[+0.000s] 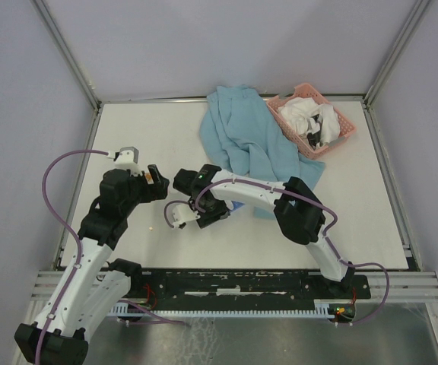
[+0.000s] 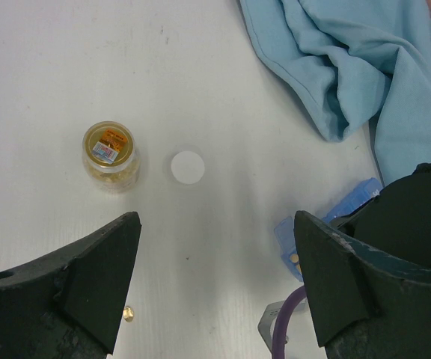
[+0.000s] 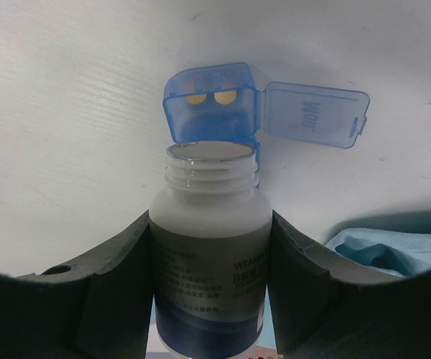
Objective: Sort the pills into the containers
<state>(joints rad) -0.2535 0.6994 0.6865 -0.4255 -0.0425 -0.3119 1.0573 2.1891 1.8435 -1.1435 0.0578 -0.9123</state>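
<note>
My right gripper (image 3: 209,228) is shut on a white, uncapped vitamin bottle (image 3: 209,191). The bottle's open mouth sits just short of the containers, a blue translucent organiser strip (image 3: 212,112). The strip's end compartment has its lid (image 3: 313,116) flipped open, and two yellowish pills (image 3: 195,98) lie inside. In the left wrist view, part of the strip (image 2: 309,228) and a pill in it (image 2: 294,258) peek out beside the right arm. A loose pill (image 2: 129,313) lies on the table by my left gripper (image 2: 215,284), which hovers open and empty. From above, that pill (image 1: 152,227) is left of the right gripper (image 1: 215,211).
A small clear jar of yellow pills (image 2: 111,155) stands on the table with a white round cap (image 2: 188,167) beside it. A crumpled light-blue cloth (image 1: 249,141) lies at the back. A pink mesh basket (image 1: 344,122) with white items sits to the right of it.
</note>
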